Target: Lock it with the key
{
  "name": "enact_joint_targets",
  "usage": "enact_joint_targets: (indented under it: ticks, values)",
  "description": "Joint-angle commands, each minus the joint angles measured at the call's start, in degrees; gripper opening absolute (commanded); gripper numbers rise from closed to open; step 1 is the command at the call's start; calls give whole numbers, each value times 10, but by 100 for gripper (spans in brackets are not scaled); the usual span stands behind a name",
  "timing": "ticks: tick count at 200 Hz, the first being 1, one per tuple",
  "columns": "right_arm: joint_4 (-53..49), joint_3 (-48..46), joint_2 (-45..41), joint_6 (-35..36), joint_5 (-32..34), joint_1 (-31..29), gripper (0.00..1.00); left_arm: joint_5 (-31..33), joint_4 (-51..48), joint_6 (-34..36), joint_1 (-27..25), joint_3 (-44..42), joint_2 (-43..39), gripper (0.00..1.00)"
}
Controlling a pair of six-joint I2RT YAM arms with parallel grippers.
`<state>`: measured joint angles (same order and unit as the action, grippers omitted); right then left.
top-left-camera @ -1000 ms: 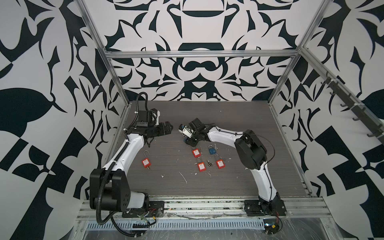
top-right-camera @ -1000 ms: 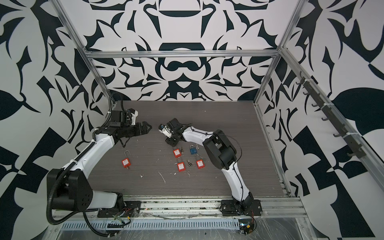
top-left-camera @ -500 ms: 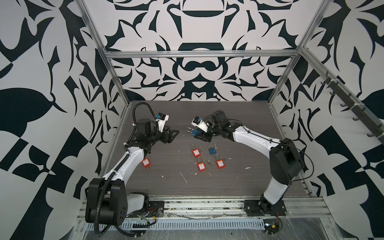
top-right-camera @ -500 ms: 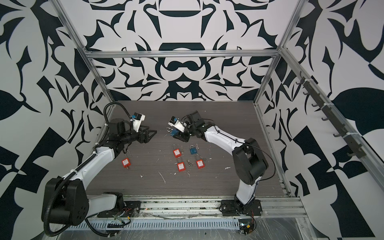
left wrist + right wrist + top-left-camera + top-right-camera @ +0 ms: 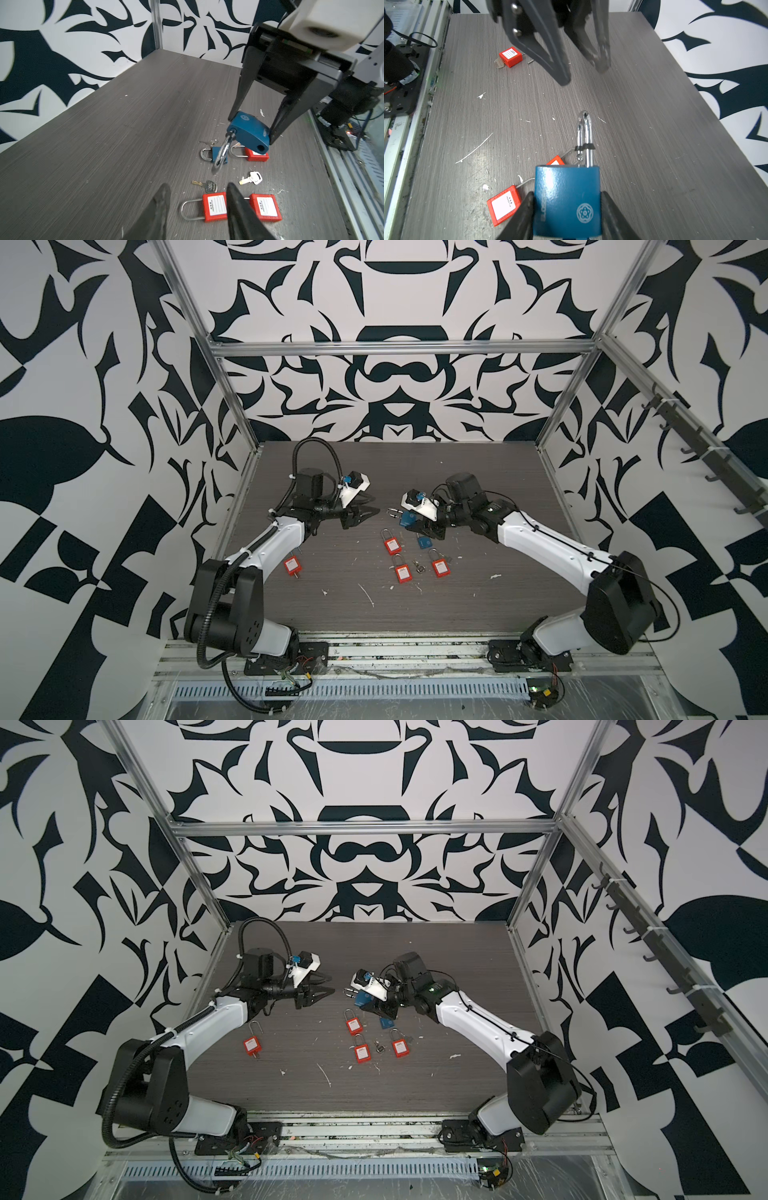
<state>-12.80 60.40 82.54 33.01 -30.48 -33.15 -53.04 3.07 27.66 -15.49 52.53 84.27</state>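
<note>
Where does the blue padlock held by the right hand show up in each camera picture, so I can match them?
In a top view: blue padlock just right of the middle, clamped in the right hand.
In a top view: blue padlock in the same spot.
Left wrist: blue padlock hangs beyond the left hand.
Right wrist: blue padlock close up, filling the right hand's grip.
Shared landmark: the open left hand, facing the shackle in every view.
</note>
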Motion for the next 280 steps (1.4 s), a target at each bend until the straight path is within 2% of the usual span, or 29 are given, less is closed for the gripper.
enact_joint_targets:
  ticks: [1, 60, 127, 200, 232, 256, 267, 280]
  values:
    - [18, -3, -25, 6, -15, -2, 34, -50, -62, 71, -15, 34, 28, 44]
    - [15, -7, -39, 11, -13, -2, 33, -95, -82, 100, -31, 50, 56, 43]
    - [1, -9, -48, 23, -31, -3, 32, -39, -106, 134, -61, 61, 74, 41]
    - [-13, -7, -46, 39, -22, -7, 32, -56, -106, 136, -64, 59, 60, 25]
    - [-16, -4, -46, 48, -13, -12, 32, -70, -106, 130, -69, 57, 57, 14]
    - [-16, 0, -48, 52, -6, -13, 33, -78, -109, 128, -72, 55, 56, 2]
    - [-15, 0, -50, 56, 0, -14, 34, -83, -114, 128, -73, 56, 56, 0]
    - [-14, 3, -53, 57, 11, -15, 41, -87, -120, 129, -73, 55, 54, 0]
